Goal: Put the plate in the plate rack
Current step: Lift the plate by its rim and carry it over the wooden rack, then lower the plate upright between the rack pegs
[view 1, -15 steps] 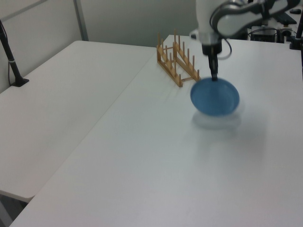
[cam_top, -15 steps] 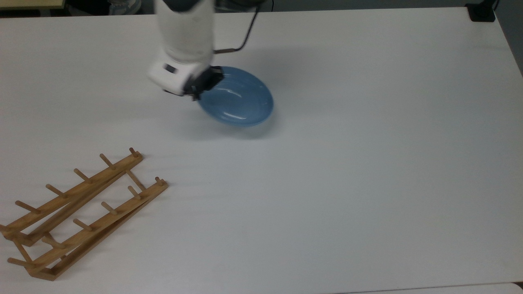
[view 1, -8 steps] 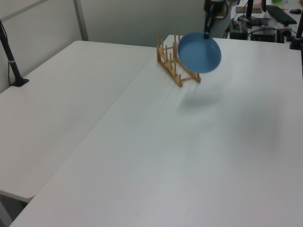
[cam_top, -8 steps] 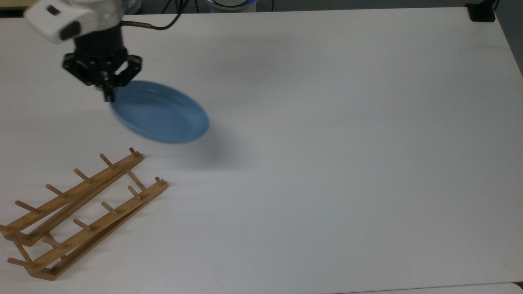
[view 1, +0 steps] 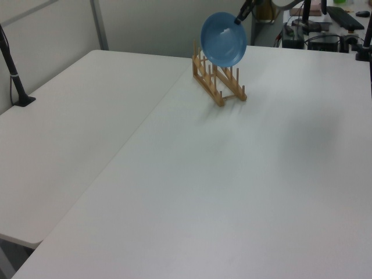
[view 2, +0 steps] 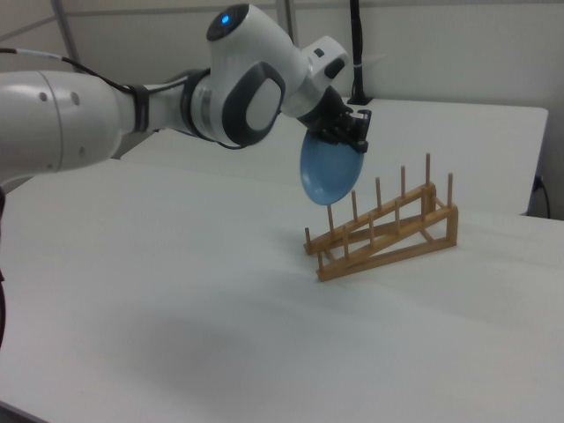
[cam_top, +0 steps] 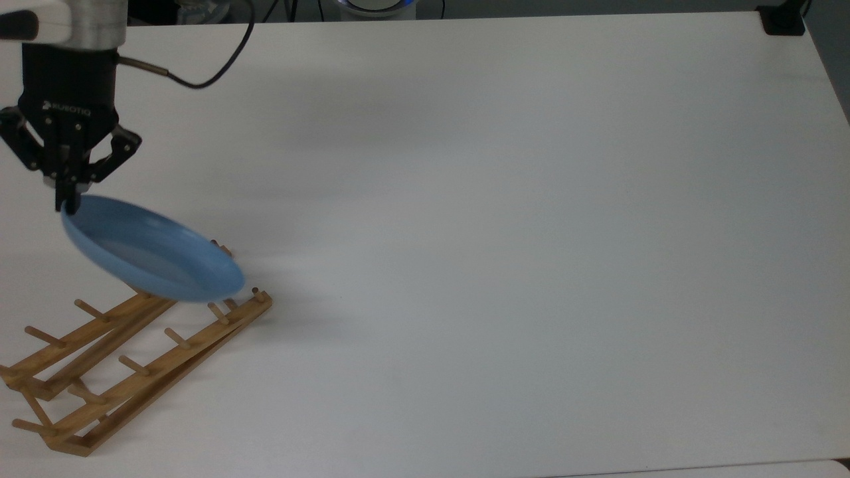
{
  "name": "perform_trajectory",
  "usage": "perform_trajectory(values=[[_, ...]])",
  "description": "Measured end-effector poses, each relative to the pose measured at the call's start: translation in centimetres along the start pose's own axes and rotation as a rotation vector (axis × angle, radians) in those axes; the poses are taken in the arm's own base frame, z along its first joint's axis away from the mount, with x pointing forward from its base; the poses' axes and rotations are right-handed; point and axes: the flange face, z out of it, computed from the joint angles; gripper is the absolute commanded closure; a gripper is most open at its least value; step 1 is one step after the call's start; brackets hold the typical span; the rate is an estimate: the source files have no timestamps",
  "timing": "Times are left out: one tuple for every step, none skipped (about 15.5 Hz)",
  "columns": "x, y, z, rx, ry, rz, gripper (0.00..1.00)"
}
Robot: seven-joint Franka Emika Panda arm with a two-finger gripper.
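The claw is clamped on the rim of the plate, which hangs tilted below it in the air, just above one end of the plate rack on the surface.

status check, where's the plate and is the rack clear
Gripper shut on plate rim, plate airborne and tilted. Hanging over the low end of the plate rack, not yet between pegs. Rack slots empty, nothing in the way.

The plate hangs from the pincer above the plate rack's end.
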Motion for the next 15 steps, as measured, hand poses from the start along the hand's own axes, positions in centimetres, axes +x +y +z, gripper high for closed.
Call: perform_trajectory(values=[[0.1,0.2,0.3,-0.013,0.036,0.018,1.00],[0.3,0.5,0.5,-0.028,0.073,0.036,1.00],[0.4,0.8,0.5,-0.041,0.104,0.051,1.00],[0.4,1.3,0.4,-0.053,0.128,0.064,1.00],[0.4,1.8,0.3,-0.064,0.143,0.074,1.00],[0.2,2.3,0.2,-0.075,0.151,0.080,1.00],[0.1,2.9,0.1,-0.086,0.157,0.084,1.00],[0.0,3.4,0.0,-0.096,0.161,0.086,1.00],[-0.1,3.8,0.0,-0.106,0.162,0.084,1.00],[-0.2,4.0,0.0,-0.113,0.161,0.079,1.00],[-0.3,4.0,0.1,-0.115,0.158,0.078,1.00],[-0.3,3.9,0.3,-0.113,0.157,0.085,1.00],[-0.4,3.8,0.5,-0.109,0.155,0.106,1.00],[-0.5,3.5,0.8,-0.104,0.153,0.137,1.00],[-0.5,3.3,1.1,-0.100,0.150,0.166,1.00]])
